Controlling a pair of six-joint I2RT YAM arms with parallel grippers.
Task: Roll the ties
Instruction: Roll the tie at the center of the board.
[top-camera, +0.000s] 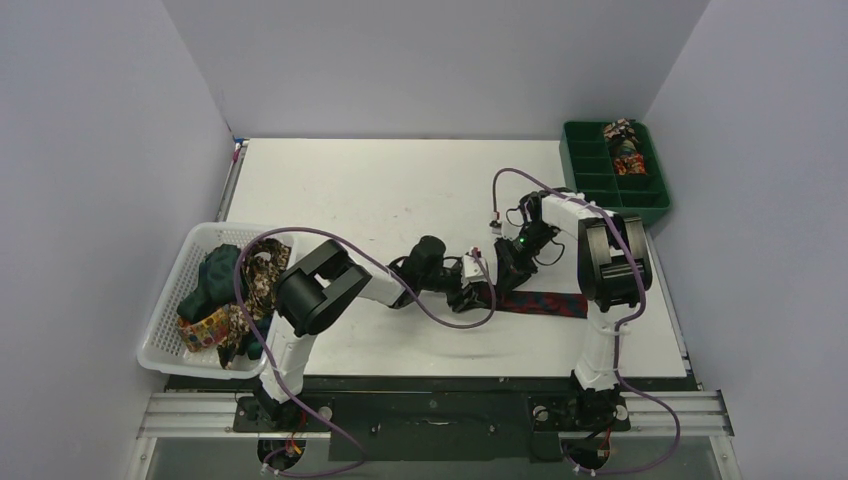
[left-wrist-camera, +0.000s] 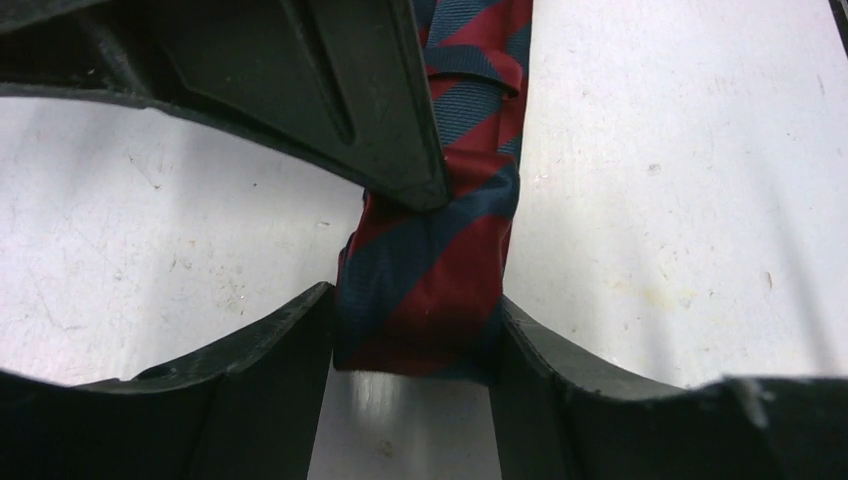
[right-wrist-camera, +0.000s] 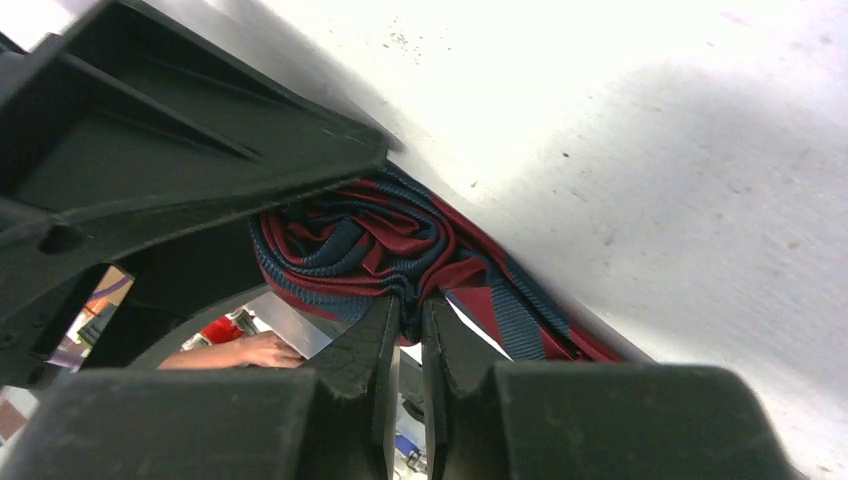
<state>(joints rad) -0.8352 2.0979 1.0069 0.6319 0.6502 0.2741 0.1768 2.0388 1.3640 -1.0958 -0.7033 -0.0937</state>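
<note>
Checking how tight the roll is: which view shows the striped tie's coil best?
The right wrist view: the tie is seen end-on, spiral layers plain. The left wrist view shows only the outer wrap; the top view shows mostly the flat tail, the roll hidden.

From above, the left end effector and right end effector cover the tie's rolled part. In the left wrist view its tail runs off the top edge beyond the right end effector. The tray's contents, well behind the right end effector, are too small to tell.
</note>
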